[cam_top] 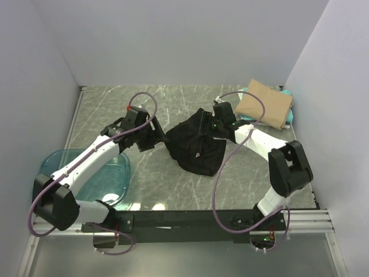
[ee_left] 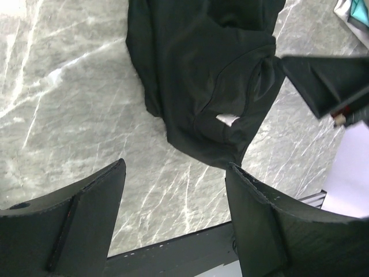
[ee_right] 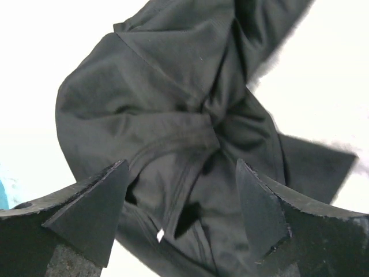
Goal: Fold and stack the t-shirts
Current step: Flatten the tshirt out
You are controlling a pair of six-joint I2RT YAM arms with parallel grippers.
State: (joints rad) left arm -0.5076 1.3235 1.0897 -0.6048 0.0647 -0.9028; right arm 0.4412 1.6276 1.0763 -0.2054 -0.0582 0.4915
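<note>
Centrally, the crumpled black t-shirt lay on the table, with the left gripper and right gripper both spread wide.

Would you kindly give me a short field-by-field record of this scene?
black shirt: crumpled, unfolded, middle of the table
tan shirt: folded, far right corner, lying on the teal shirt
teal shirt: mostly hidden, only edges show
tub: near left side
left gripper: open, beside the black shirt, not touching it
right gripper: open, over the black shirt
</note>
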